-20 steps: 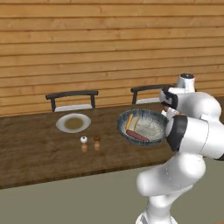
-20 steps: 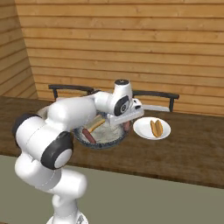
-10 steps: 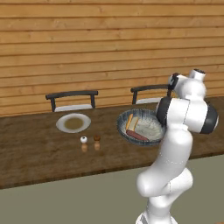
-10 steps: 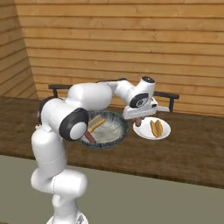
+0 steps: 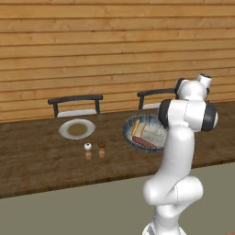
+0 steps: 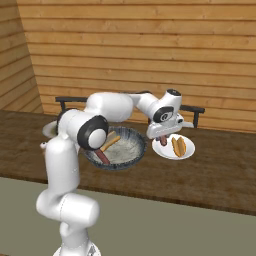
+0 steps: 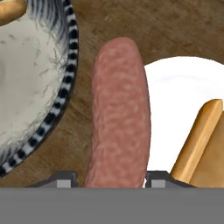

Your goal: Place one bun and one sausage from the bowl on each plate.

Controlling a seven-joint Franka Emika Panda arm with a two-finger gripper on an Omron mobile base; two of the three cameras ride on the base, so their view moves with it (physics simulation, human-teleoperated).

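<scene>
The pincer pinched a sausage end-on, hanging above the counter at the gap between the bowl and the right-hand plate. That plate already carried a bun. Another sausage and a bun lay in the bowl, and the far plate sat well apart to the left.

In the left base view the arm hides the bowl's right side. In the hand view the bun is cut off at the right edge, and the sausage's lower end is hidden.
</scene>
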